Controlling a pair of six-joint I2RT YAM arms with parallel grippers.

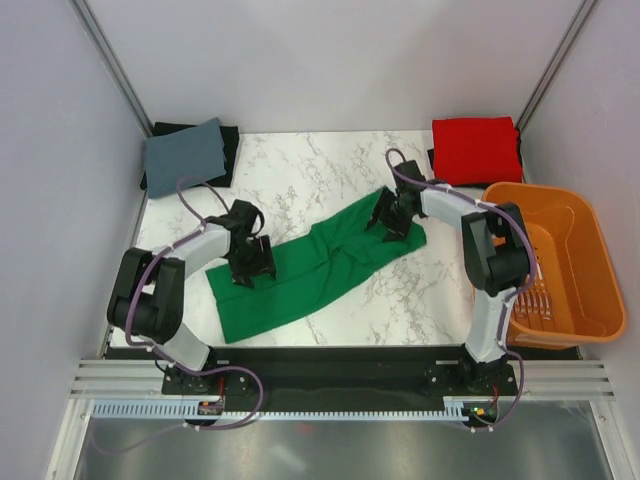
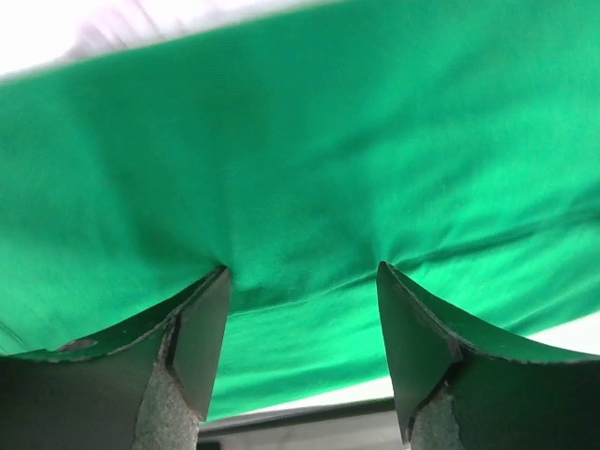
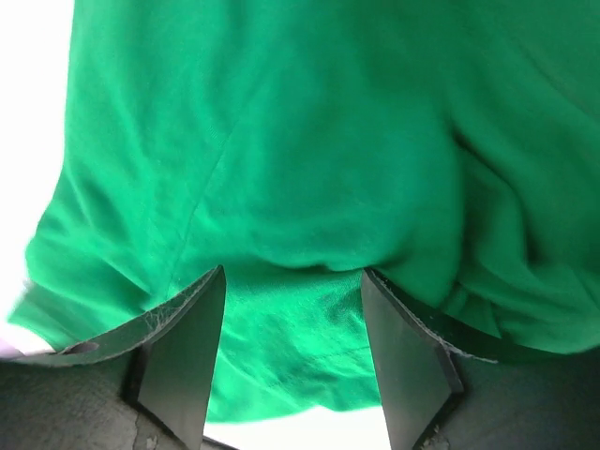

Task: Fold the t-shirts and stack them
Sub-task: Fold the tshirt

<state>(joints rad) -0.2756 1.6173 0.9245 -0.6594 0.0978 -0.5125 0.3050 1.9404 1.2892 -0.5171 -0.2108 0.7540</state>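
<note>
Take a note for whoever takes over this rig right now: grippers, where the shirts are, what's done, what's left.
Left gripper: open, tips down on the near-left end of the green t-shirt; no pinch visible.
Right gripper: open, tips on the same shirt's far-right end.
Green t-shirt: lies as a long diagonal strip across the middle of the table, not folded up small.
Red t-shirt: folded, at the far right corner.
Done: red shirt folded.
Left: finish folding the green shirt, then stack the two, probably green onto red.
</note>
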